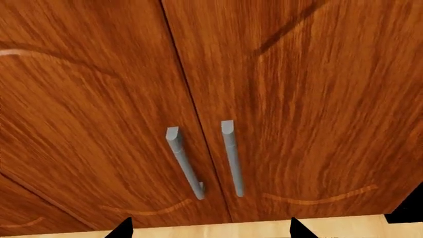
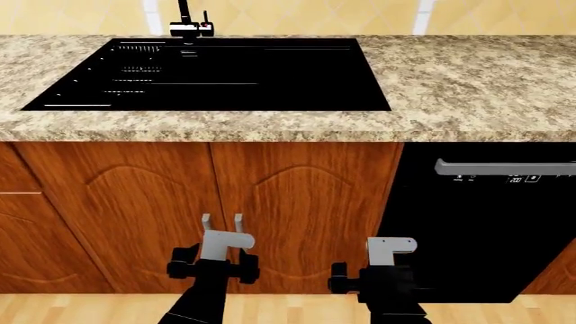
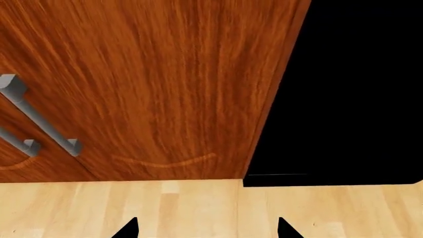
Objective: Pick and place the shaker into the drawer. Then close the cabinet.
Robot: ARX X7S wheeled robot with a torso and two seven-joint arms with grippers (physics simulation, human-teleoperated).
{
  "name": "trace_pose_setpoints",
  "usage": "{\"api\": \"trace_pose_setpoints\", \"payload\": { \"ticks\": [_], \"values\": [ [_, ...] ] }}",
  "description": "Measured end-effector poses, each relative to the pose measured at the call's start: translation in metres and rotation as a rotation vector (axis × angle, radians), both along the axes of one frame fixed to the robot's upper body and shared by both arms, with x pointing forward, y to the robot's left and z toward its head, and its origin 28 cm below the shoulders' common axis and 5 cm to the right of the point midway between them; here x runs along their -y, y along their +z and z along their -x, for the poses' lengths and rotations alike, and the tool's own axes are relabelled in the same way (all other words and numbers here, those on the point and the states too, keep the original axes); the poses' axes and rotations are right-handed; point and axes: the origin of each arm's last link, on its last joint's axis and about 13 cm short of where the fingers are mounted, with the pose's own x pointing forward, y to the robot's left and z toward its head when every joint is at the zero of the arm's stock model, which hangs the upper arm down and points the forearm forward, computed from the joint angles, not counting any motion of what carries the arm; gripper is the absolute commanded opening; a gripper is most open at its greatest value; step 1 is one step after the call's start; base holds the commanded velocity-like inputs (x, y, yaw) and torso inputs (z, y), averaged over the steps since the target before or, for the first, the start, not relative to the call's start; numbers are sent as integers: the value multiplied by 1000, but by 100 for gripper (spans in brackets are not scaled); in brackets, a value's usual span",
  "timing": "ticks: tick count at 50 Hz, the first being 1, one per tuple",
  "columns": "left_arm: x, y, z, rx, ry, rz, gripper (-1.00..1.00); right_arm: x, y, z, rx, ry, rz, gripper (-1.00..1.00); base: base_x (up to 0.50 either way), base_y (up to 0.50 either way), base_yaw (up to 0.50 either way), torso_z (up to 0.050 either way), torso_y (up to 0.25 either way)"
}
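The shaker is not in view in any frame. No open drawer shows. At the head view's far left stands a reddish-brown base unit (image 2: 20, 223) with a flat top panel (image 2: 11, 169), and I cannot tell if that is the drawer front. My left gripper (image 2: 214, 268) is low in front of the double doors, open and empty. Its two dark fingertips (image 1: 123, 229) stand wide apart in the left wrist view. My right gripper (image 2: 378, 280) is low near the seam between the door and the dishwasher, open and empty, with its fingertips (image 3: 130, 229) wide apart.
A double-door unit with arched panels (image 2: 297, 216) and steel bar handles (image 1: 185, 161) stands under a black sink (image 2: 216, 74) set in a granite counter (image 2: 477, 88). A black dishwasher (image 2: 486, 229) is to the right. Light wood floor (image 3: 198, 203) lies below.
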Motion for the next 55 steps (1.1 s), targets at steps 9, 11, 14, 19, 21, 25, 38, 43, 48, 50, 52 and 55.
{"api": "trace_pose_setpoints", "payload": {
  "ticks": [9, 11, 14, 19, 21, 25, 38, 43, 48, 50, 52, 55],
  "values": [
    [-9, 14, -2, 105, 4, 42, 100, 10, 6, 2, 57, -22, 38, 100, 0, 0, 0, 0, 0],
    [-18, 26, -5, 152, 15, 55, 100, 19, 15, 1, 80, -27, 55, 100, 0, 0, 0, 0, 0],
    [-35, 50, -9, 234, 28, 64, 100, 35, 47, -6, 165, -32, 82, 100, 0, 0, 0, 3, 0],
    [-63, 99, -11, 377, 33, 51, 100, 57, 132, -13, 376, -25, 147, 100, 0, 0, 0, 0, 0],
    [-74, 118, -9, 429, 33, 40, 100, 63, 164, -10, 447, -20, 177, 100, 0, 0, 0, 0, 0],
    [-92, 150, -4, 513, 32, 7, 100, 72, 224, 1, 572, -11, 234, 100, 0, 0, 0, 0, 0],
    [-142, 230, 16, 703, 83, -104, 100, 85, 374, 44, 861, 30, 429, 100, 0, 0, 0, 0, 0],
    [-156, 263, 26, 777, 109, -133, 100, 88, 411, 59, 929, 39, 490, 100, 0, 0, 0, 0, 0],
    [-164, 299, 36, 857, 120, -156, 100, 88, 444, 71, 990, 48, 549, 100, 0, 0, 0, 0, 0],
    [-166, 313, 40, 887, 120, -164, 100, 87, 457, 75, 1011, 50, 570, 100, 0, 0, 0, 0, 0],
    [-167, 325, 44, 915, 119, -172, 100, 87, 468, 79, 1029, 51, 589, 100, 21, 0, 0, 0, 0],
    [-168, 341, 49, 953, 119, -183, 100, 86, 480, 85, 1051, 50, 611, 100, 331, -40, 0, 0, 0]
  ]
}}
